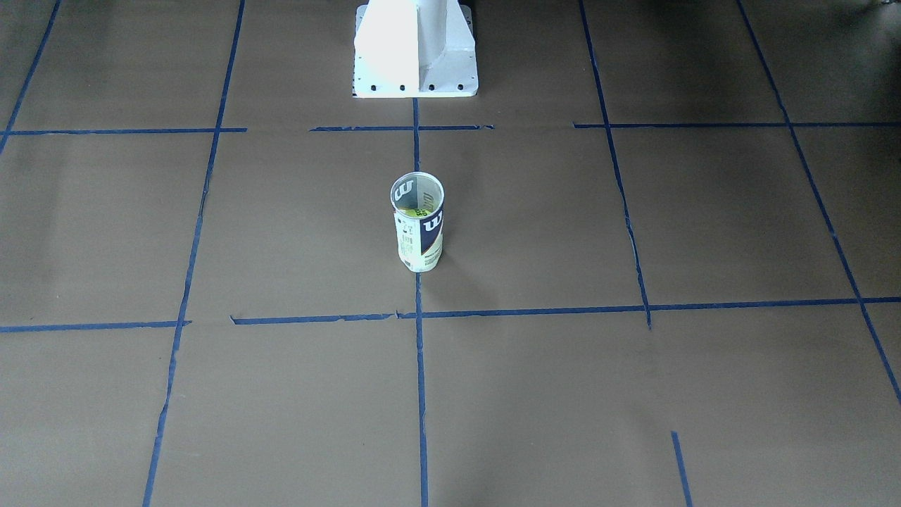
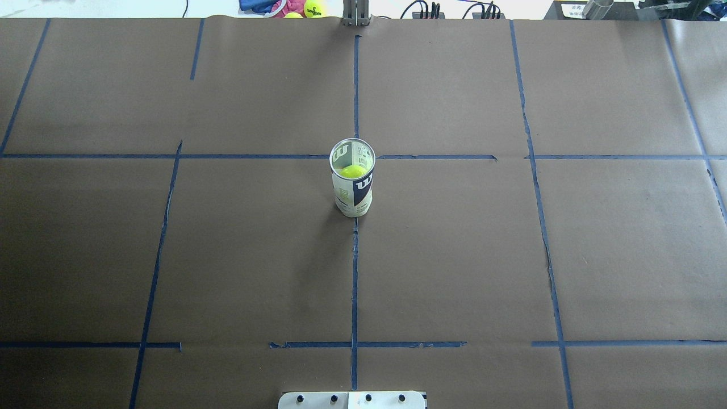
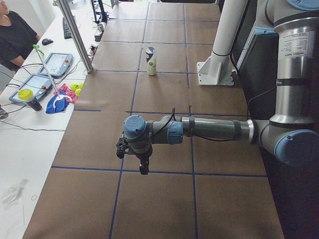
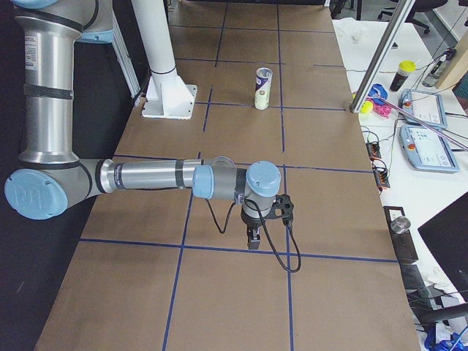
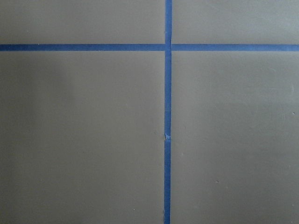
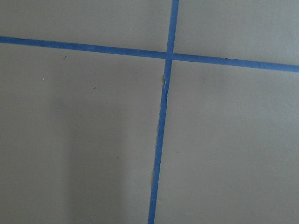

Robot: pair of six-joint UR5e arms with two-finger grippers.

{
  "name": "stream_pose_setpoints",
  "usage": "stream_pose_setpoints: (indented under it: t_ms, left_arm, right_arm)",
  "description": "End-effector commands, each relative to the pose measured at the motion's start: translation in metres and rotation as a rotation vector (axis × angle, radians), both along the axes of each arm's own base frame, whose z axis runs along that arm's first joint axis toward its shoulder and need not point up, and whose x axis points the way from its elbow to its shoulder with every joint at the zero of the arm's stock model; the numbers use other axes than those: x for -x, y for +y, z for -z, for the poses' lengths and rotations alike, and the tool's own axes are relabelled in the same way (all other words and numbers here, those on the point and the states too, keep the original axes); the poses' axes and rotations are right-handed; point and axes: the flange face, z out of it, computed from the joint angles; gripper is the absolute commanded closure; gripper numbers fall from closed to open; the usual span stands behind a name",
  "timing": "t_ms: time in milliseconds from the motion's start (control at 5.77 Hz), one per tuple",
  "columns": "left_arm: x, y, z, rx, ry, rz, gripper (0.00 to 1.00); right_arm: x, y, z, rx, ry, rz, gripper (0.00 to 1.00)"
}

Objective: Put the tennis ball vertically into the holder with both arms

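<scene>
The holder [image 2: 352, 184] stands upright with its mouth open near the table's middle, on the blue centre tape line. It also shows in the front-facing view [image 1: 418, 222], the left view [image 3: 151, 60] and the right view [image 4: 262, 88]. The yellow-green tennis ball [image 2: 353, 171] lies inside it, seen through the open top [image 1: 421, 210]. My left gripper [image 3: 143, 166] hangs over the table far from the holder, seen only in the left view; I cannot tell whether it is open. My right gripper [image 4: 253, 238] shows only in the right view, far from the holder; I cannot tell its state.
The white pedestal base [image 1: 415, 49] stands behind the holder. Blue tape lines grid the brown table cover [image 2: 454, 255]. Spare tennis balls [image 2: 313, 8] and a pink and blue cloth lie beyond the far edge. A person [image 3: 15, 37], tablets and a metal post [image 3: 75, 35] stand beside the table.
</scene>
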Motion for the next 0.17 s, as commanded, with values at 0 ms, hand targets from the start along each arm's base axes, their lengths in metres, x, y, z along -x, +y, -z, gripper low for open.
stream_pose_setpoints:
  t_ms: [0]
  left_arm:
    - [0.0,0.0002,0.0,0.0,0.0,0.0,0.0]
  right_arm:
    - [-0.0001,0.0004,-0.0003,0.001,0.001,0.0,0.0]
